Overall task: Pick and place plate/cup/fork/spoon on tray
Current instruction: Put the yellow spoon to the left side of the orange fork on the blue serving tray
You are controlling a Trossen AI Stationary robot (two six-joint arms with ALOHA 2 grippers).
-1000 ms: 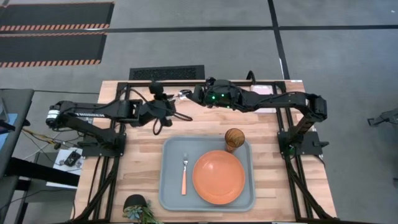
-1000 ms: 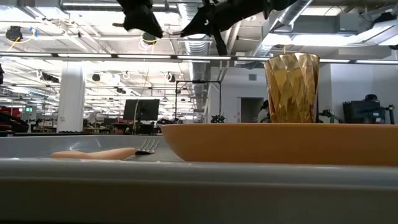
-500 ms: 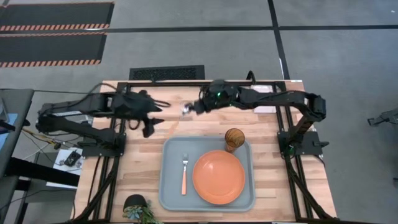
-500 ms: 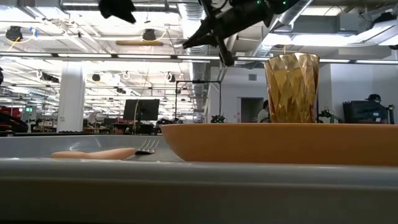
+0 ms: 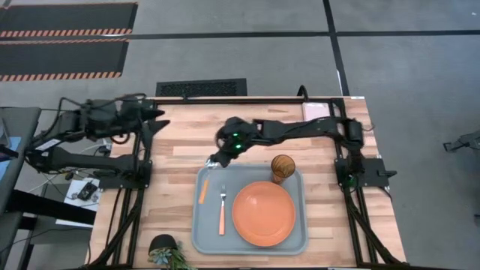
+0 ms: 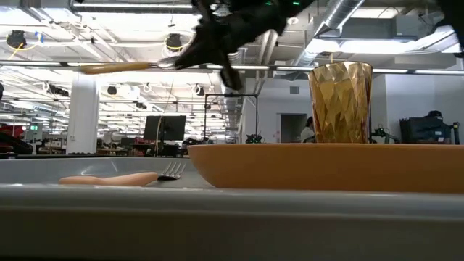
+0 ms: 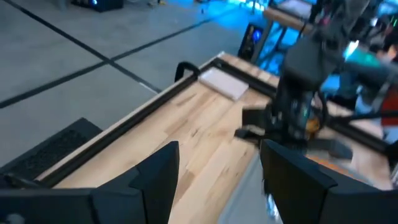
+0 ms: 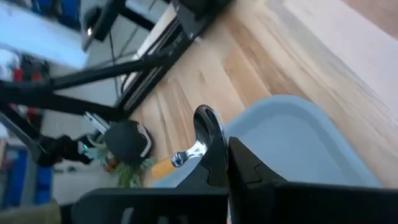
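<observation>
Your tabletop (image 5: 172, 142) carries the tray (image 5: 202, 225) at its near edge. On it the plate (image 5: 263, 213) fills the right half, the cup (image 5: 283, 167) stands at the far right corner, and the fork (image 5: 222, 210) lies left of the plate. The right end effector (image 5: 216, 159) hangs over the tray's far left corner, pinching the spoon (image 5: 202, 190). Your low view shows the spoon held level in the air. The left end effector (image 7: 217, 174), fingers spread, waits at the tabletop's far left.
</observation>
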